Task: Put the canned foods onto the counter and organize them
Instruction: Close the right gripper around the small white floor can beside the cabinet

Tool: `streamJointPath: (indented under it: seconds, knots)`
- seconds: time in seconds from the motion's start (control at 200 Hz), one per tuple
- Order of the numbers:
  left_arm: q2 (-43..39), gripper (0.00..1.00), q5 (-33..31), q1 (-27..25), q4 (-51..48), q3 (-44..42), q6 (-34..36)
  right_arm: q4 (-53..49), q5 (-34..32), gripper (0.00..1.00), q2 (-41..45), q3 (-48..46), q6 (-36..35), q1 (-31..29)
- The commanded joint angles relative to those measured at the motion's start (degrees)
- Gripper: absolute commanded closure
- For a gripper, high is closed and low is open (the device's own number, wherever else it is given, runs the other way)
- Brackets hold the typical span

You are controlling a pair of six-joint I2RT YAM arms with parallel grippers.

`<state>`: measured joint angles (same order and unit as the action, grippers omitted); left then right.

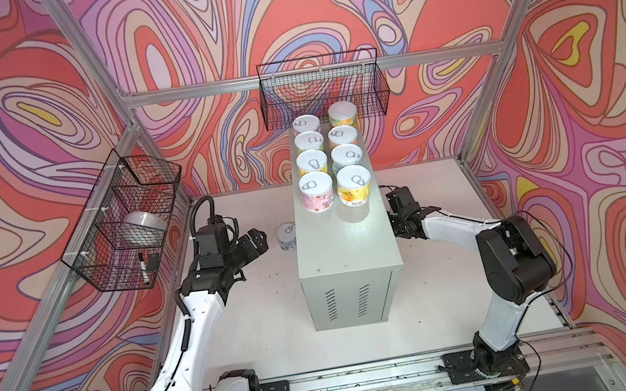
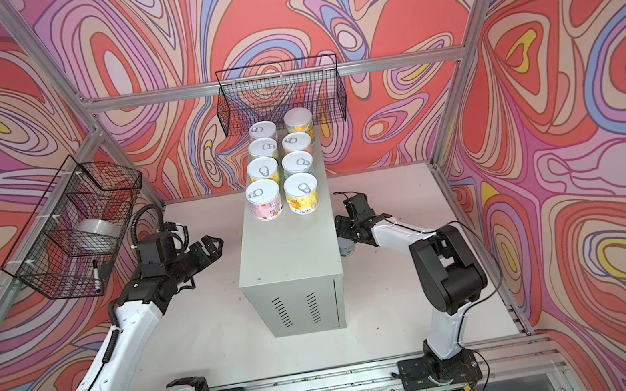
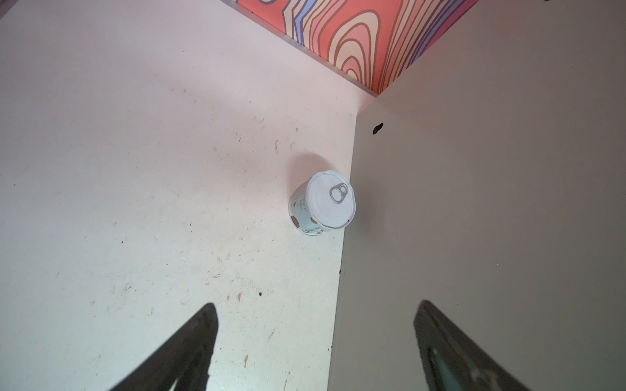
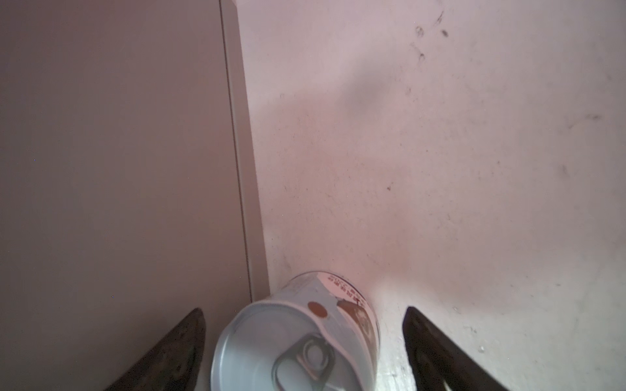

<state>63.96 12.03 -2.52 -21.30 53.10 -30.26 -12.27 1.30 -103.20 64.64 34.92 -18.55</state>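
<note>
Atop grey cabinet surface (image 1: 345, 242): 8 cans (image 1: 315, 185), 2 rows. On white surface (image 1: 259, 297), just beside cabinet: 1 can (image 3: 321, 203) ahead of open, empty left end effector (image 3: 316, 303); another can (image 4: 294, 338) straddled, untouched, by open right end effector (image 4: 305, 308).

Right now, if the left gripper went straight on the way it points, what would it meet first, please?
Probably the light blue can standing on the table beside the counter; the open left gripper lines up with it.
</note>
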Motion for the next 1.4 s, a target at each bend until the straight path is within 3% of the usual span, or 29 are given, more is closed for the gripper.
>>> streamJointPath:
  seconds: [0.0,0.18,0.486,1.012,1.397]
  knots:
    - [0.7,0.09,0.4,0.2,1.7,-0.7,-0.7,2.0,2.1,0.06,-1.1,-0.7,0.6,0.0]
    - [1.4,0.11,0.9,0.2,2.2,-0.6,-0.9,2.5,2.9,0.08,-1.6,-1.4,0.9,-0.1]
    - [0.4,0.11,0.1,0.2,1.5,-0.2,-0.4,-2.8,-1.8,0.11,1.3,-4.5,0.1,-0.1]
    - [-0.4,0.12,0.7,0.2,1.5,-0.2,-0.7,-14.7,-12.8,0.10,15.0,-8.4,-1.4,0.0]
    - [-1.2,0.11,1.9,0.1,2.7,-1.1,-0.8,-6.5,-7.3,0.04,19.3,-11.5,-3.8,-0.2]
